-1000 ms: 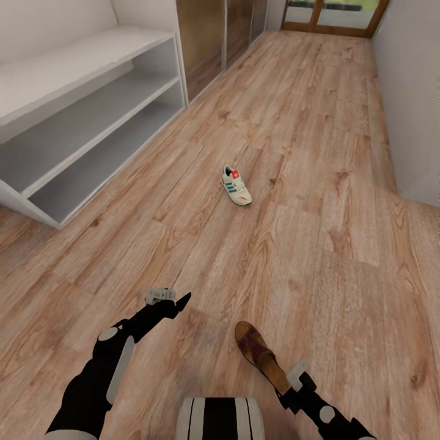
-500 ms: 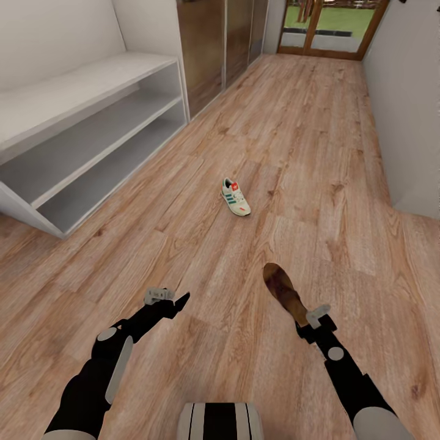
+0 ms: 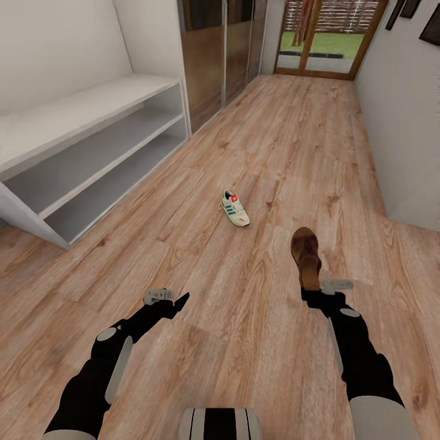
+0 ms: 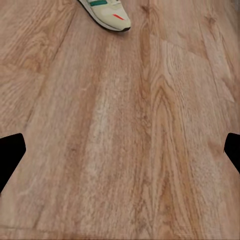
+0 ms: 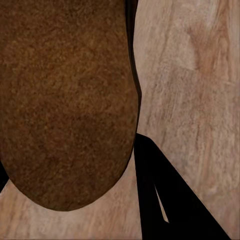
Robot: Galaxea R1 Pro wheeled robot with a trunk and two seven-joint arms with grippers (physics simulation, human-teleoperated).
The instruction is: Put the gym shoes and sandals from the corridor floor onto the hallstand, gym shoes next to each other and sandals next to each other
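One sandal in hand: the right gripper (image 3: 318, 292) was clamped on the heel end of a dark brown leather open-backed sandal (image 3: 305, 256), toe pointing away from the robot, carried above the light brown wood-plank corridor floor (image 3: 293, 140)
Grip risk: the hold looked to sit on the very end of the sandal, so most of its length hung forward; a quick swing toward the rack could, I judge, lever it out of the fingers and drop it back on the floor
Wrist check: the sandal's brown insole (image 5: 65, 100) lay close before the right wrist camera, hiding much of the floor ahead, which would make a blind placement likelier to miss
Left gripper: the left gripper (image 3: 177, 300) hovered apart and empty over bare planks; its dark fingertips (image 4: 10, 152) stood wide at either edge of the left wrist view
Gym shoe: one white low sneaker with green stripes and a red-orange patch (image 3: 235, 208) lay on the floor ahead, well apart from both arms; driving forward carelessly could nudge it
Rack: the pale grey-white shelf unit with two open low shelves (image 3: 91, 153) stood along the left wall, well apart from the sandal
Rack edges: its front corner post and shelf lips could catch the sandal's toe on entry
Open room: the corridor ran wide and free ahead toward the glass door (image 3: 324, 36); the right wall (image 3: 403, 122) was nearer the loaded arm
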